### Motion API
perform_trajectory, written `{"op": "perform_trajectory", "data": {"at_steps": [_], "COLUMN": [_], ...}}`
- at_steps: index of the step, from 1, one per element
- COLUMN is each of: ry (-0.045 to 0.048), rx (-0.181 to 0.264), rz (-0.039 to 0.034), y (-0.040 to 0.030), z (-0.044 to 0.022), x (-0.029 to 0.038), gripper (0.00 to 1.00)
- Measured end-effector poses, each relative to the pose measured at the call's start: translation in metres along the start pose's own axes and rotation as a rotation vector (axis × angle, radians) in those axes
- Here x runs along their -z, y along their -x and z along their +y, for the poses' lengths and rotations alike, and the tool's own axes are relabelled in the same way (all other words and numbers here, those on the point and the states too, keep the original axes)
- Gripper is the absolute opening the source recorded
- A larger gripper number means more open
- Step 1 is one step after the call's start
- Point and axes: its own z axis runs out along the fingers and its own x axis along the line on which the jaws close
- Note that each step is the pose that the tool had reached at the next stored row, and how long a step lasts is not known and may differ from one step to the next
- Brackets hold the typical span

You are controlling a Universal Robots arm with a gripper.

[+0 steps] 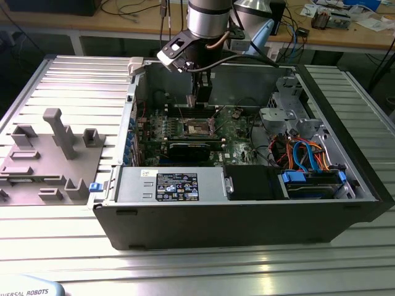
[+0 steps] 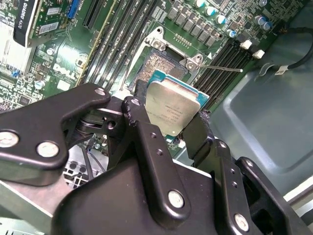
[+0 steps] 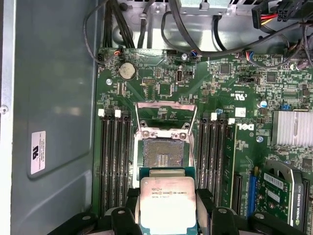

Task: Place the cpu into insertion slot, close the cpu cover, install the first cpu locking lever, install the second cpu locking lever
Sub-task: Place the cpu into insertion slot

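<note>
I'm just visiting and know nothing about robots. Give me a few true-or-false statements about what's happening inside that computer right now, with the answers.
1. The gripper grips the cpu by its edges. True.
2. The cpu sits in the insertion slot. False: the slot is bare and the cpu is in the gripper.
3. The cpu cover is shut. False: it is swung open.
4. The arm reaches into an open computer case. True.

insertion slot (image 3: pixel 161 155) uncovered | cpu cover (image 3: pixel 164 131) flipped open beside | memory slots (image 3: pixel 115 161) flanking
</note>
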Motion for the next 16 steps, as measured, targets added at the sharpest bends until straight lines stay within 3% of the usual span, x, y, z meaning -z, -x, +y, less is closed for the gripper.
{"op": "perform_trajectory", "data": {"at_steps": [16], "ry": [0.0000], "rx": [-0.002], "rz": [-0.0001], "y": [0.0007], "z": [0.0001], "x": [-0.0048], "gripper": [0.54]}}
